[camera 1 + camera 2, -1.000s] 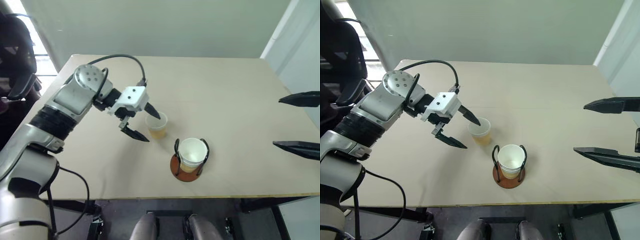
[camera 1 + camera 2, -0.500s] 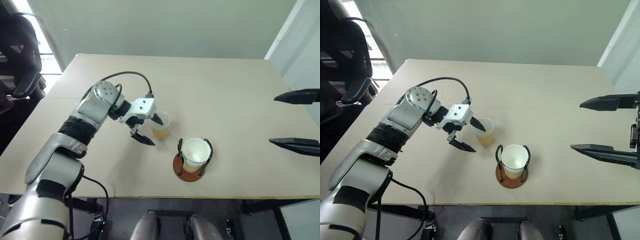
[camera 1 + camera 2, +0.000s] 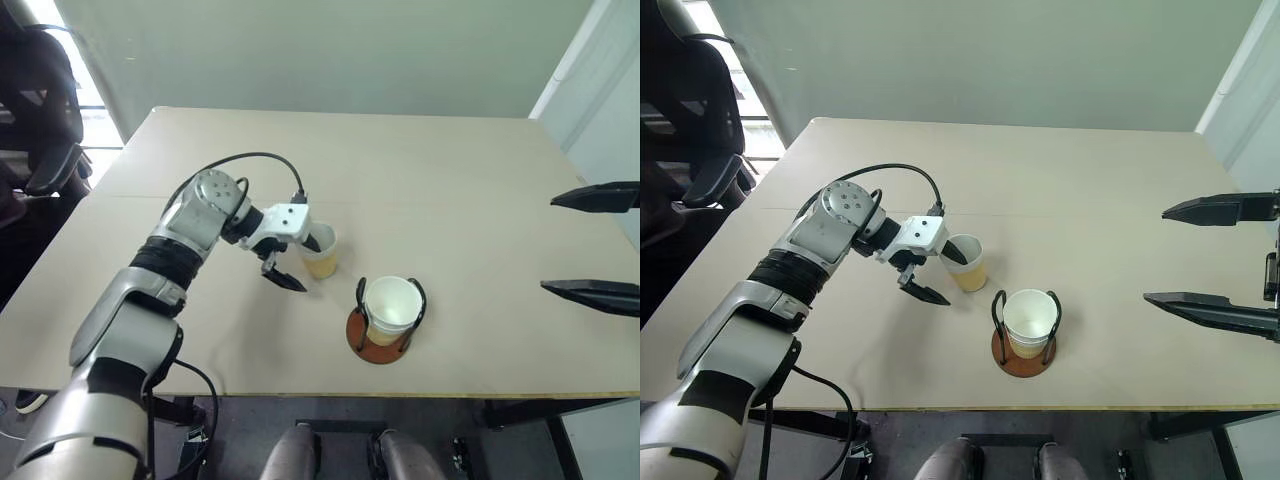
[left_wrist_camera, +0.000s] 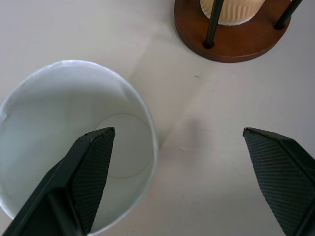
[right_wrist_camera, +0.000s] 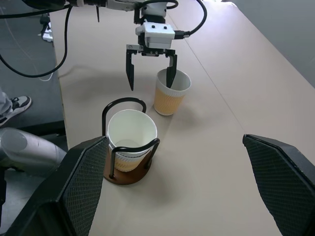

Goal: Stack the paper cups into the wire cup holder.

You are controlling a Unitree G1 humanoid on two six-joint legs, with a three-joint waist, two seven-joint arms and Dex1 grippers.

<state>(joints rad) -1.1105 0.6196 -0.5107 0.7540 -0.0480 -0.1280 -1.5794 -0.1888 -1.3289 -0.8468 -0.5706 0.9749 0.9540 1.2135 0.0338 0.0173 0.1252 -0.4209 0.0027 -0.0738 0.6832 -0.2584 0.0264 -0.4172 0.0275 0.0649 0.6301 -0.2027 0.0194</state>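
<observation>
A loose paper cup [image 3: 320, 252] stands upright on the table, just left of and beyond the wire cup holder [image 3: 375, 338]. The holder's black loops enclose a white cup [image 3: 388, 303] that sits in a tan one. My left gripper [image 3: 305, 265] is open and straddles the loose cup's near wall. One finger [image 4: 93, 167] is inside the cup [image 4: 74, 147] and the other finger [image 4: 280, 172] is outside it, over bare table. My right gripper [image 3: 548, 243] hangs open at the right, well clear of both, and faces the holder [image 5: 129, 169] and loose cup [image 5: 170, 93].
The tan table [image 3: 450, 170] ends in a front edge close below the holder. A black chair [image 3: 40, 100] stands off the table's far left corner. Bare tabletop lies between the holder and my right gripper.
My left gripper has come down and in toward the loose cup, so that one finger now sits inside its rim. The right gripper has stayed put. The camera view has shifted.
</observation>
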